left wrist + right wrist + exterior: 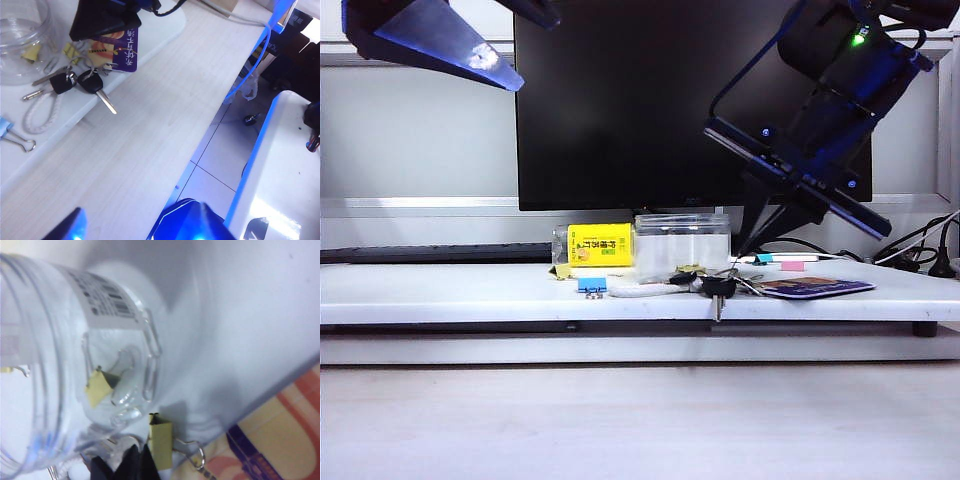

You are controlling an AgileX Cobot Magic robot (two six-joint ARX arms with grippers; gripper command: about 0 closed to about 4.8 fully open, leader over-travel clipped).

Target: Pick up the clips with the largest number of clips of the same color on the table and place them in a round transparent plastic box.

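Note:
The round transparent plastic box stands mid-shelf, and one pale-yellow clip lies inside it. A second yellow clip lies on the shelf just outside the box wall. My right gripper is shut, its black fingertips pressed together right beside that clip; I see nothing between them. From the exterior view it reaches down next to the box. A further yellow clip sits left of the labelled container. My left gripper hangs open, high at the left, holding nothing.
A yellow-labelled container stands left of the box. A blue clip, a white cord loop, keys and a purple card lie along the shelf's front edge. A monitor stands behind; cables at right.

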